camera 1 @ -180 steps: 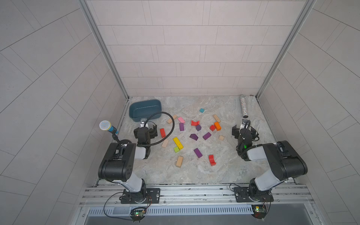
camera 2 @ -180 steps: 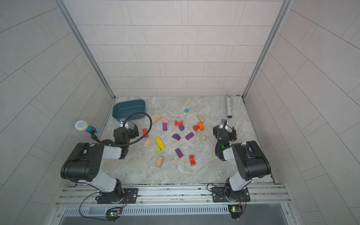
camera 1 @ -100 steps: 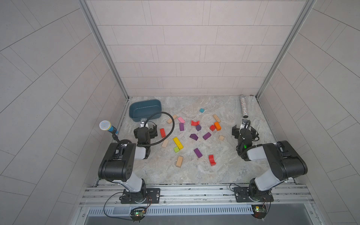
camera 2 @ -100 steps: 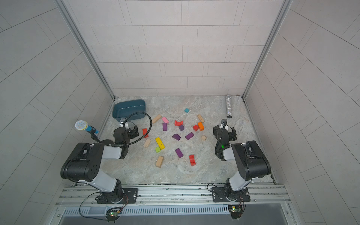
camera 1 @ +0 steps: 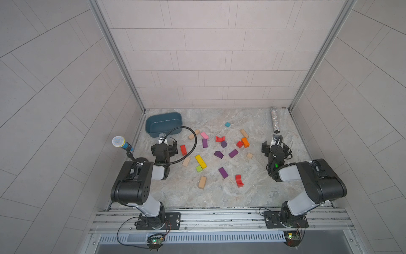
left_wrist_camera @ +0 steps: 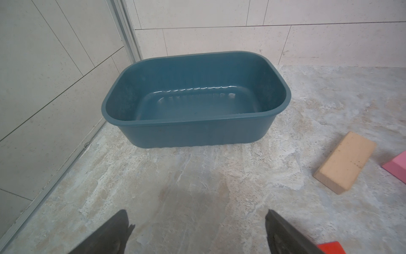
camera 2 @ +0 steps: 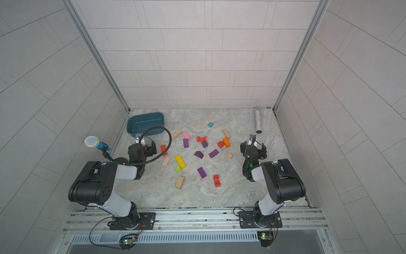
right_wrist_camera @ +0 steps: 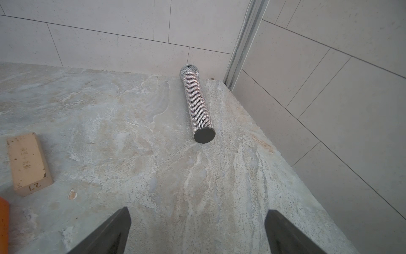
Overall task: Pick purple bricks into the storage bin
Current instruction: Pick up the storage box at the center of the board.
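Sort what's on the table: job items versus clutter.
Job: five purple bricks; storage bin, empty.
Clutter: pink bar, red blocks, yellow bar, green cube, orange block, teal cube, plain wooden blocks, rhinestone microphone, blue microphone.

I see the storage bin's smooth, glossy plastic, matt painted purple bricks, and a rough marbled tabletop.
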